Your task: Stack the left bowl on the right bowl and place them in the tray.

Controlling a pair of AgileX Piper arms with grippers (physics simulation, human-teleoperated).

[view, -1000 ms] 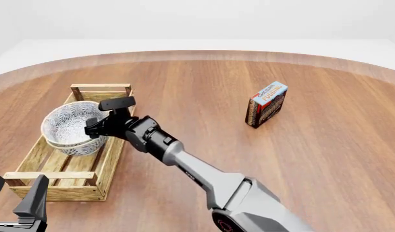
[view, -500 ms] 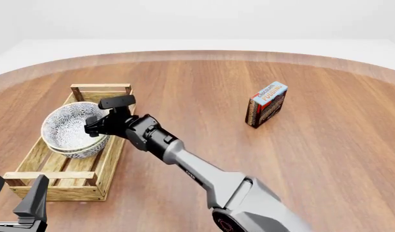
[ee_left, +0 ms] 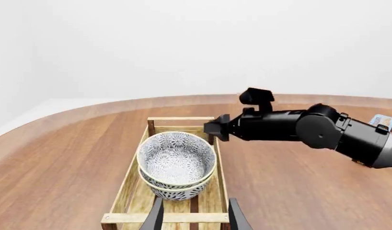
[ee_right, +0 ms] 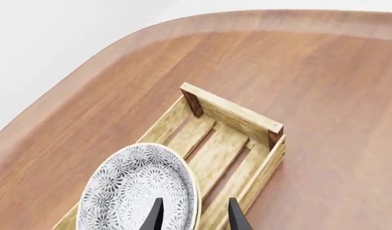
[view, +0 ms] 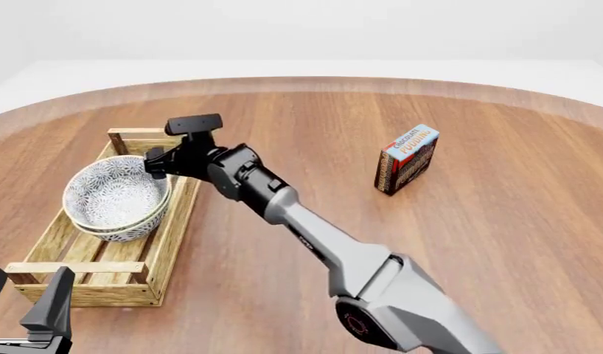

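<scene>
Two patterned blue-white bowls (view: 113, 196) sit stacked one in the other, inside the light-wood tray (view: 174, 221) at the table's left. They also show in the left wrist view (ee_left: 176, 160) and the right wrist view (ee_right: 137, 192). My right gripper (view: 154, 164) is open and empty. It hovers just above and behind the bowls' far right rim, apart from them. My left gripper (view: 24, 295) is open and empty, near the table's front left, short of the tray's near end bar (ee_left: 167, 218).
A chocolate pudding box (view: 408, 158) stands upright on the right half of the table. The tray's far end bar (ee_right: 231, 112) lies beyond the bowls. My right arm (view: 312, 243) stretches diagonally across the table's middle.
My right gripper has come off the bowls' rim and has risen, moving toward the tray's far end. The stacked bowls stay in the tray. The left arm has not moved.
</scene>
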